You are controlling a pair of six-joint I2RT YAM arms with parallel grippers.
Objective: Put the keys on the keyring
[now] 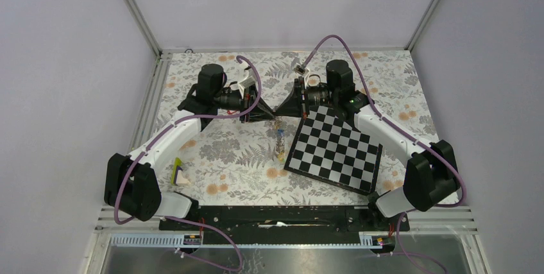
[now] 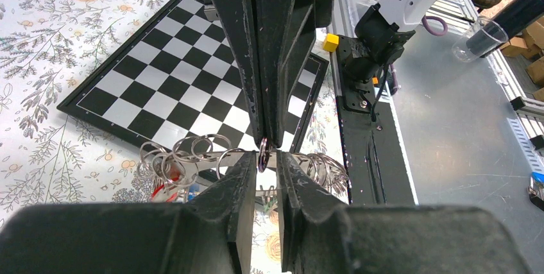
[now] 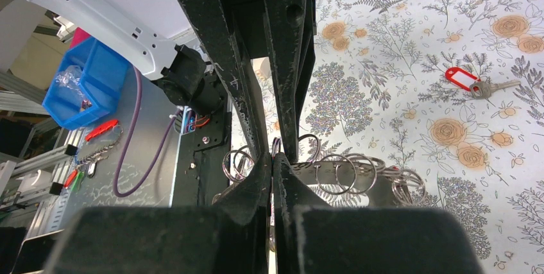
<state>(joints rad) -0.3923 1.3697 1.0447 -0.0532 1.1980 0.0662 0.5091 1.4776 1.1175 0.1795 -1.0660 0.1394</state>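
Left wrist view: left gripper [image 2: 266, 158] fingers are standing narrowly apart around a small split ring [image 2: 263, 154], grip uncertain. The right gripper [image 3: 272, 160] is clamping the keyring [image 2: 221, 154] above the table [image 2: 38, 62]. Its thin metal is probably light, stiff and slippery. A red-tagged key [image 3: 463, 76] is lying well apart, best taken by its tag. No writing is showing legibly.

- Keyring [image 2: 221, 156]: seen edge-on, its middle stretch covered by the left gripper [image 2: 264, 158]; full outline not visible.
- Keys [image 2: 168, 192]: red and blue heads half hidden behind that gripper's near finger; count cannot be told. In the top view they are a hanging cluster too small to separate.
- Chessboard [image 2: 160, 81]: right part behind the right gripper [image 2: 266, 140].
- Blue bin [image 3: 83, 85]: contents too blurred to name.
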